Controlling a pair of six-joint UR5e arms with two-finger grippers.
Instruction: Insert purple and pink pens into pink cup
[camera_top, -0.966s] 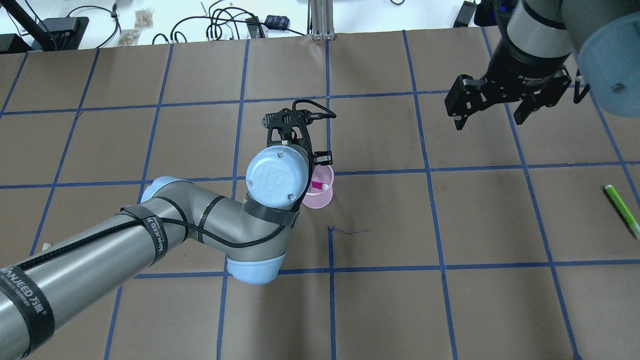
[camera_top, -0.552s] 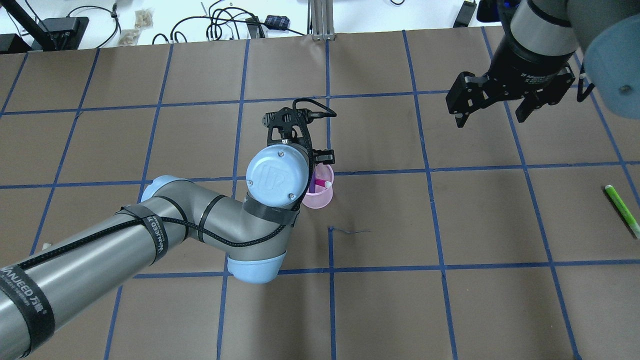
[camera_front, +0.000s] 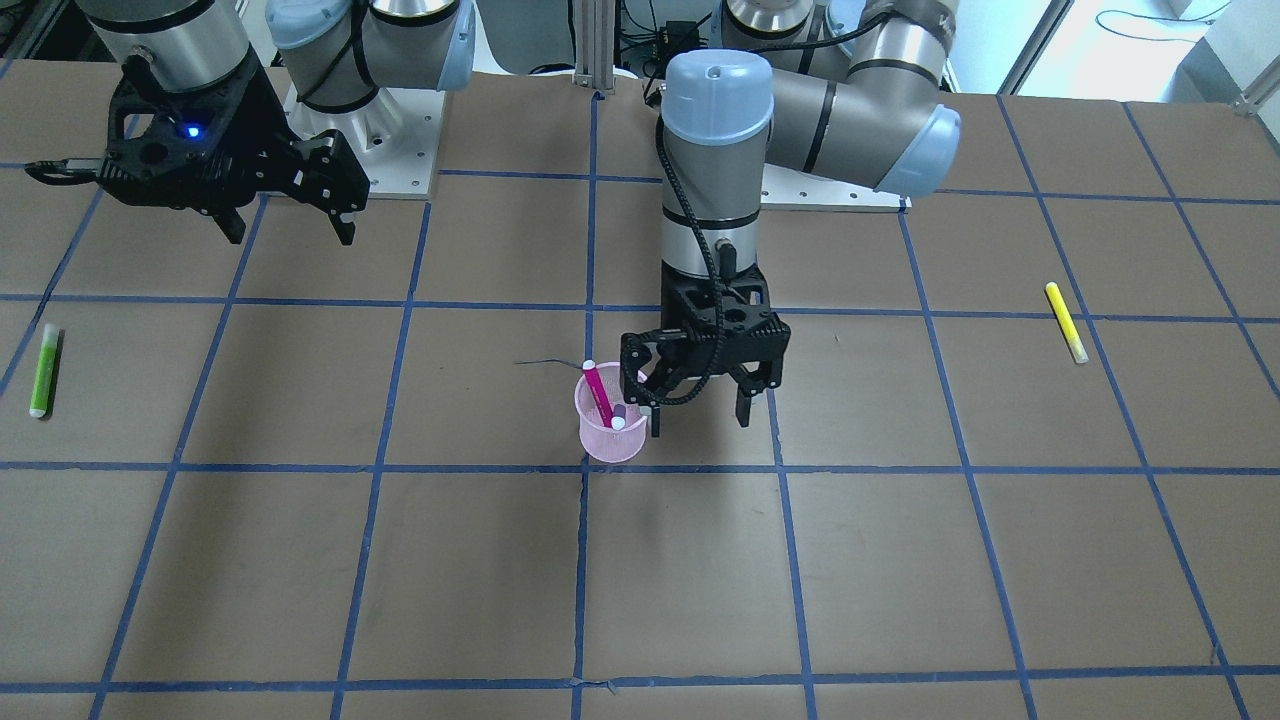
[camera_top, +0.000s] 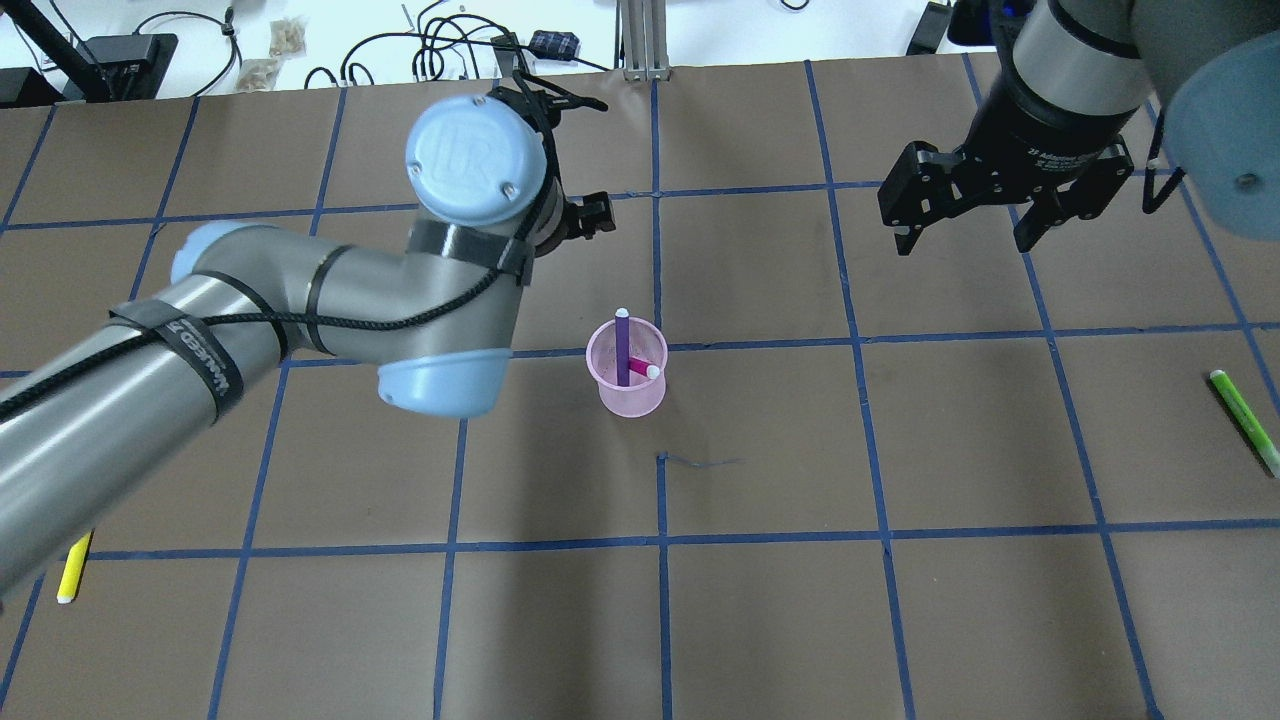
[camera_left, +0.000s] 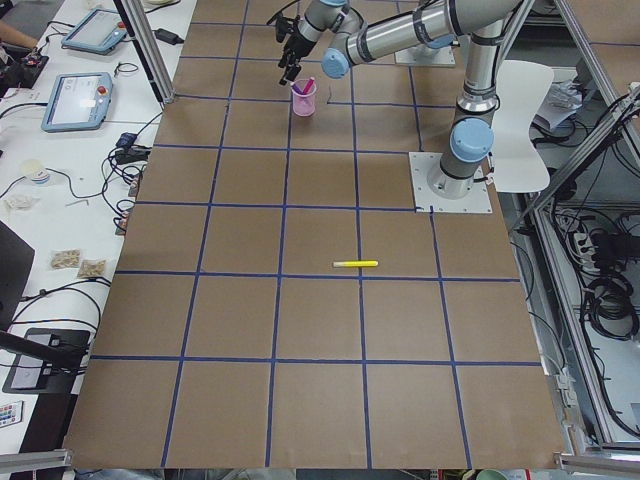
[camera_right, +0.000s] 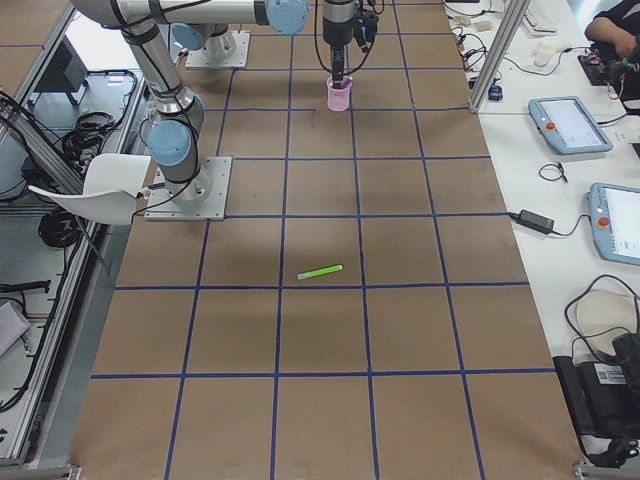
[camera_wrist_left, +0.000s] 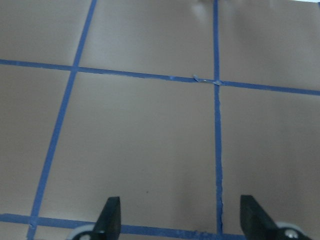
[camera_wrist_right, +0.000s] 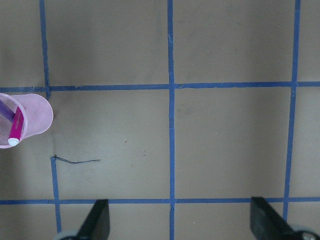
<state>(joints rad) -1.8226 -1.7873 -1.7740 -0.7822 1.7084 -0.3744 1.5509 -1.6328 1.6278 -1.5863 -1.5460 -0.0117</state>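
The pink cup stands upright near the table's middle. The purple pen and the pink pen both stand in it, leaning on its rim. The cup also shows in the right wrist view. My left gripper is open and empty, beyond the cup in the overhead view. Its wrist view shows only bare table. In the front view the left gripper hangs open beside the cup. My right gripper is open and empty, high at the far right.
A green pen lies on the right part of the table. A yellow pen lies at the near left. Cables and small boxes sit beyond the table's far edge.
My left arm has moved up and away from the cup toward the far side. The purple pen now stands free in the cup beside the pink pen. The right gripper shifted slightly.
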